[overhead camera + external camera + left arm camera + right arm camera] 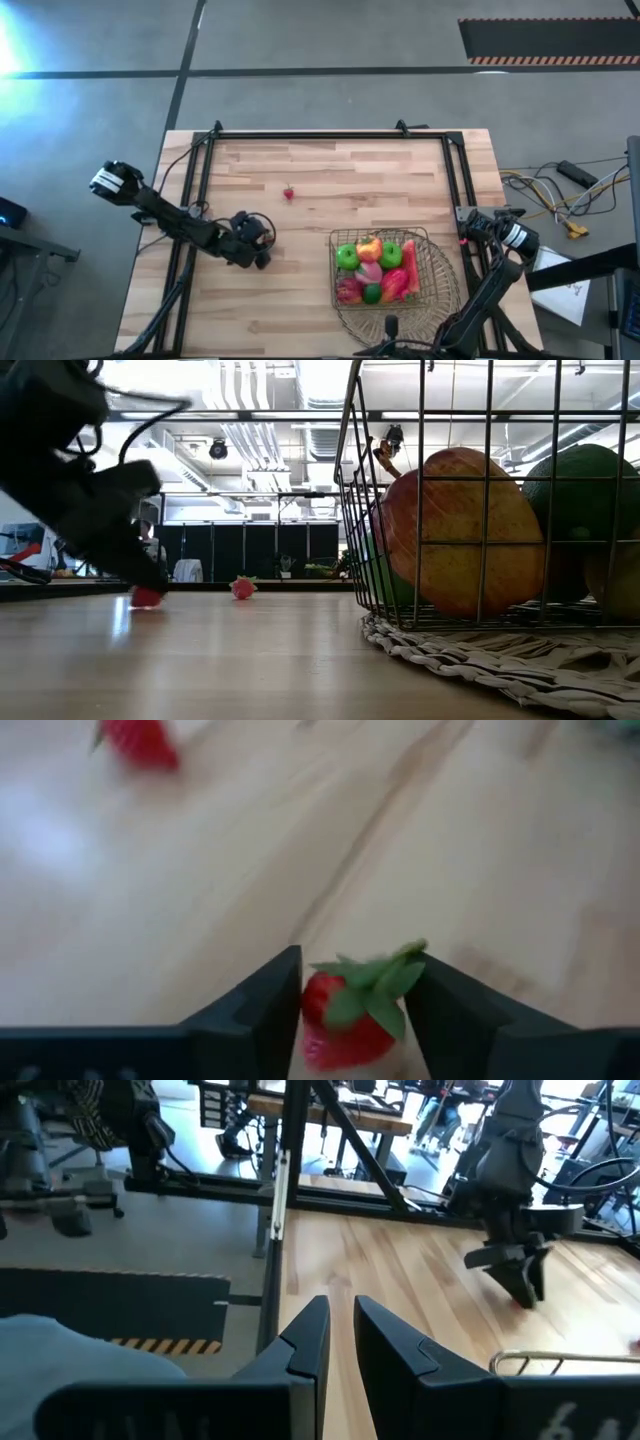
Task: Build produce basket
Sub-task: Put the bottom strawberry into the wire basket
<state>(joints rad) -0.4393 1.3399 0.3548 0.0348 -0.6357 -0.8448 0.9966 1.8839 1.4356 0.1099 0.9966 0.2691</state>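
Red strawberry (345,1020): on the wooden surface (300,300), well left of the basket, between the left hand's fingers
Left hand (350,1010): fingers flank the strawberry; grip cannot be told
Basket (432,262): copper wire, holding produce (375,270)
Second strawberry (288,193): beyond the basket's far-left corner
Right hand (340,1330): clenched, empty, in front of the basket's near side

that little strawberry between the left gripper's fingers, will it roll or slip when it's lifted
The strawberry looks small and probably light, so lifting should be easy. Its tapered, rounded body sits between the left gripper's flat fingers, so it may twist or squirt out. The leafy cap might stop it rolling far on the table.
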